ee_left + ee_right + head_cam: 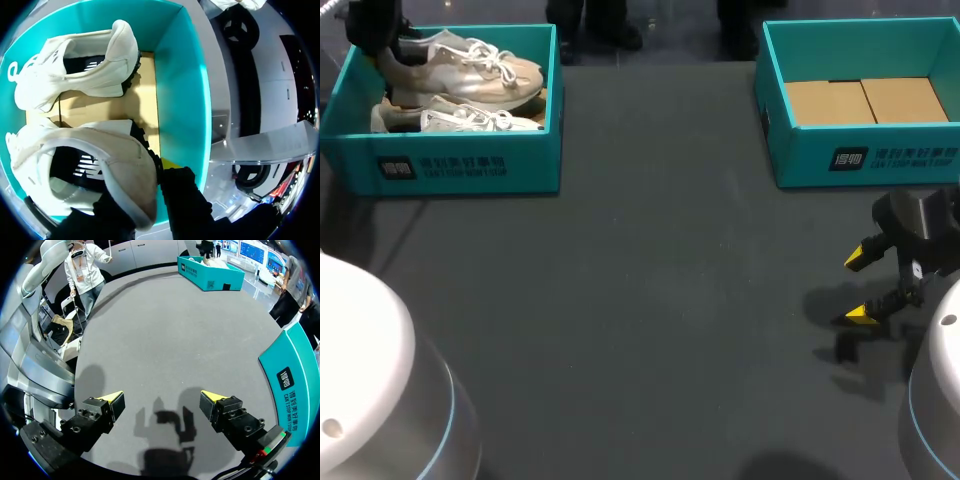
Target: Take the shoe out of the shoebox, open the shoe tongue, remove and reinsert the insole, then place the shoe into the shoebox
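Two white shoes rest in the teal shoebox (470, 165) at the table's far left. The farther shoe (480, 68) has its heel at my left gripper (385, 55), which reaches in over the box's left end. In the left wrist view that gripper (142, 192) is shut on the heel collar of the near shoe (115, 160), one yellow-tipped finger (171, 164) outside the heel and the other inside. The second shoe (75, 65) lies ahead on the cardboard floor, by the box wall (182, 100). My right gripper (860, 285) (162, 402) hangs open above the bare mat at the right.
A second teal shoebox (865, 160) (295, 380) stands at the far right, holding only a cardboard liner (865, 100). The dark grey mat (650, 300) runs between the boxes. The left shoebox (210, 275) shows far ahead of the right gripper.
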Available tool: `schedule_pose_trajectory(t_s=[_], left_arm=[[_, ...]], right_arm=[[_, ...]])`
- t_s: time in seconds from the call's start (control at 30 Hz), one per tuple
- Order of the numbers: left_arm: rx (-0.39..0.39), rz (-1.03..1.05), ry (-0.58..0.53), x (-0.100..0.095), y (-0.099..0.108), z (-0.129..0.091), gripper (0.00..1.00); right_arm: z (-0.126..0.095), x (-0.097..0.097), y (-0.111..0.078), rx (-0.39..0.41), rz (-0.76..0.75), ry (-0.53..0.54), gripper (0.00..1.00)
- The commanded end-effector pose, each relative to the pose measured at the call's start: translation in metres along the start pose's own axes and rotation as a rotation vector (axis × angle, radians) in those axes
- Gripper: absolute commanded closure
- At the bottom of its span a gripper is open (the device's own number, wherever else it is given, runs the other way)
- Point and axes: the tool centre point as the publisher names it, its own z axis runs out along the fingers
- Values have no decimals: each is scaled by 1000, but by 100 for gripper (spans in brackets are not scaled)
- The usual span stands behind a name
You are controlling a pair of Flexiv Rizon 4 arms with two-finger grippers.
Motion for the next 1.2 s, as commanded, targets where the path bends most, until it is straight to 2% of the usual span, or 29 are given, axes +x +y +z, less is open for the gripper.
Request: schedule_pose_trajectory(t_s=[0.03, 0.37, 0.8, 1.03, 1.2], left_arm=[[3, -3, 12, -6, 4, 5, 100], [7, -3, 44, -10, 8, 17, 100], [29, 23, 30, -15, 10, 24, 100], [34, 15, 37, -15, 11, 31, 88], [43, -4, 32, -14, 14, 35, 89]], right_arm=[[-1, 2, 0, 2, 1, -3, 0], [-1, 2, 0, 2, 1, -3, 0], [-1, 2, 0, 2, 1, -3, 0], [-1, 2, 0, 2, 1, -3, 0], [-1, 2, 0, 2, 1, -3, 0]])
